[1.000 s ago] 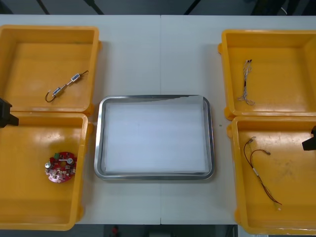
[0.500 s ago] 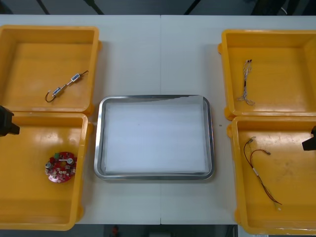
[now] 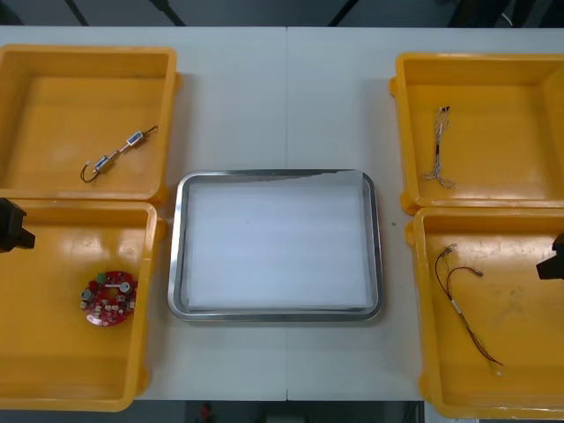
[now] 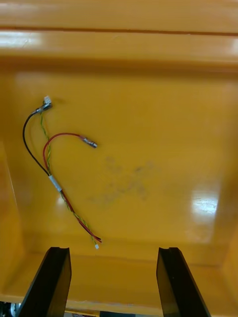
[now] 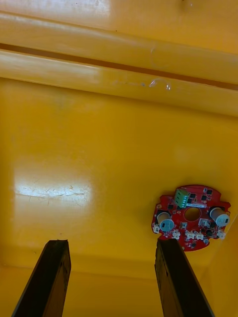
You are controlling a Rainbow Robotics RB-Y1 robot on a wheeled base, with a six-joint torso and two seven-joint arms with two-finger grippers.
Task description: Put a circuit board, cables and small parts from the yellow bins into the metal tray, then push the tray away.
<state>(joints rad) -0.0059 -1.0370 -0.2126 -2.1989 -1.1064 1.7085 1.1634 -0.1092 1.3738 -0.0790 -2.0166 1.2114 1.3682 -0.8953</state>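
A round red circuit board [image 3: 109, 299] lies in the near left yellow bin [image 3: 62, 361]. My left gripper [image 3: 11, 226] hangs at that bin's far left corner. In the left wrist view it stands open [image 5: 113, 282], with the circuit board [image 5: 191, 218] just beyond its right finger [image 5: 181, 282]. A red and yellow cable [image 3: 463, 304] lies in the near right bin [image 3: 520, 361]. My right gripper [image 3: 553, 258] is at that bin's right edge. Seen from its wrist it is open [image 4: 114, 282], with the cable [image 4: 58, 171] ahead of its left finger [image 4: 53, 282]. The metal tray [image 3: 175, 247], white inside, holds nothing.
The far left bin [image 3: 53, 97] holds a black cable with small metal parts [image 3: 119, 152]. A thin twisted cable [image 3: 438, 145] lies in the far right bin [image 3: 511, 132]. Bare table lies beyond the tray, between the far bins.
My left gripper has crept nearer along the left edge, over the near left bin. My right gripper has shifted nearer by a little. Nothing else has moved.
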